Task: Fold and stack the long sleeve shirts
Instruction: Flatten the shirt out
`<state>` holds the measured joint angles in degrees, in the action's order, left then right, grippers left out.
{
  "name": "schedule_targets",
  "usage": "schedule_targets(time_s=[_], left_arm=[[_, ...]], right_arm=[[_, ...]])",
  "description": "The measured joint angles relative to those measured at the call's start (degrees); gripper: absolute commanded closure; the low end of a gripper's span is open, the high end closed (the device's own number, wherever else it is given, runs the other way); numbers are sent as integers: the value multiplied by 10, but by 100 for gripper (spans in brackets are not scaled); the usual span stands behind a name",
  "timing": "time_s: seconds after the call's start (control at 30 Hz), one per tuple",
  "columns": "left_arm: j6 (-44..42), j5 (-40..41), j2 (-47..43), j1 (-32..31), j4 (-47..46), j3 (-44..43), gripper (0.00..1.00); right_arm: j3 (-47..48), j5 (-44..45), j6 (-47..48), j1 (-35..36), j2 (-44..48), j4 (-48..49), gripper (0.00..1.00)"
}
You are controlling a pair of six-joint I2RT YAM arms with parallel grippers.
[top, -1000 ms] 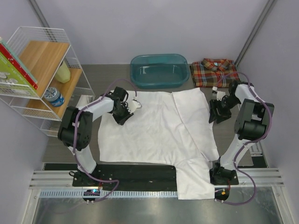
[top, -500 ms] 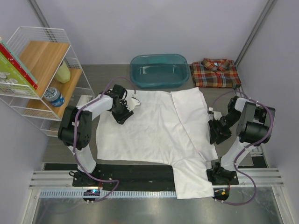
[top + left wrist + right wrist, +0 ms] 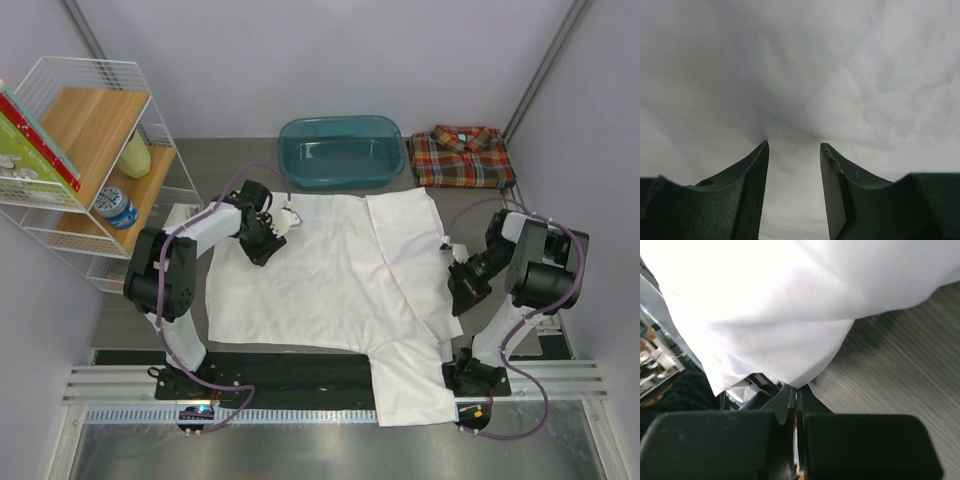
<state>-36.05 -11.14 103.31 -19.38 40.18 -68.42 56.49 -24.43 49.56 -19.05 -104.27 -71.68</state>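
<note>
My right gripper (image 3: 795, 390) is closed at the right hem of the white shirt (image 3: 330, 280) and appears to pinch it. I judge the bite shallow, so it could slip on lifting. The shirt's near sleeve overhangs the table (image 3: 215, 165) edge and may drag. My left gripper (image 3: 792, 147), jaws apart, sits over the far-left part of the shirt's body, holding nothing. Surface: grey woodgrain. Beyond: teal tub (image 3: 340, 150), folded plaid shirt (image 3: 462, 155), wire shelf (image 3: 90, 150), plain walls.

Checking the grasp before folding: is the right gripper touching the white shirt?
Touching. Right wrist view: the right gripper is shut, with the white shirt edge pinched at its tips.
</note>
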Motion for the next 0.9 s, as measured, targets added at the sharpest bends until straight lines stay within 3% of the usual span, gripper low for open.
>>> schedule_targets(time_s=[0.1,0.27,0.33,0.43,0.5,0.63,0.77,0.9], left_arm=[[4,-11,-12,0,7,0,48],[27,-52,-70,0,55,-36,31],[43,-83,-105,0,61,-65,20],[77,-128,-171,-2,44,-88,13],[108,-147,-218,-15,12,-89,11],[148,-153,-248,-90,-51,-90,4],[168,-144,-214,-164,-98,-90,4],[182,-141,-156,-189,-138,-79,3]], right_arm=[[41,-35,26,-2,28,-24,99],[140,-132,43,0,98,-32,99],[164,-178,38,15,122,-33,99],[182,-244,3,67,131,-37,99],[183,-281,-51,116,129,-28,99],[171,-311,-216,217,130,105,99],[157,-291,-359,295,128,247,99],[164,-287,-441,338,108,330,99]])
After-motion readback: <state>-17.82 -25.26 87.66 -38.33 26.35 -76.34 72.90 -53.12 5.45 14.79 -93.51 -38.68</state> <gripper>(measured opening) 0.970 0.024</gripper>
